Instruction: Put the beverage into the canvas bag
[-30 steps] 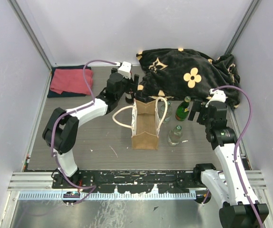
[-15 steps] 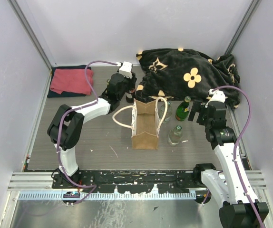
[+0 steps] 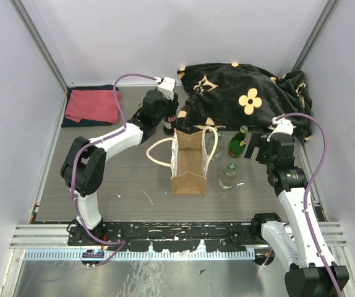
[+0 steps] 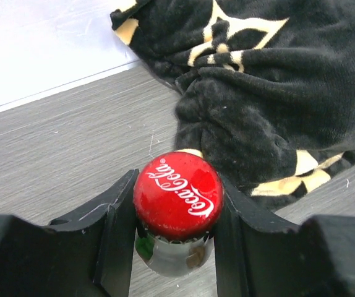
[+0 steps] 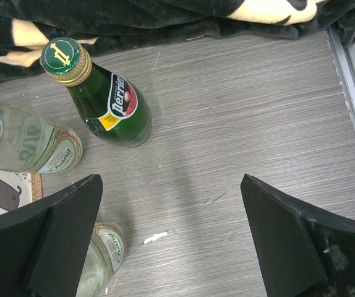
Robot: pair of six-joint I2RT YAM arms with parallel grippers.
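A glass Coca-Cola bottle [image 3: 167, 128] with a red cap [image 4: 179, 193] stands just behind the canvas bag, beside the black blanket. My left gripper [image 4: 176, 213] is shut on its neck, with both fingers [image 4: 117, 219] pressed against the cap's sides; in the top view the left gripper [image 3: 167, 119] is over the bottle. The tan canvas bag [image 3: 188, 166] stands upright and open at mid-table, with its cream handles looped out. My right gripper [image 3: 256, 148] is open and empty over bare table [image 5: 171, 241], to the right of the green Perrier bottle [image 5: 106, 102].
The green Perrier bottle [image 3: 238, 142] and two clear bottles [image 3: 227, 176] [image 3: 213, 143] stand right of the bag. A black flowered blanket [image 3: 245, 93] fills the back right. A folded red towel [image 3: 93, 105] lies at the back left. Walls close in both sides.
My left gripper has shifted a little right and toward the back wall, settling over the Coca-Cola bottle, and the left elbow has swung. The right arm has not moved.
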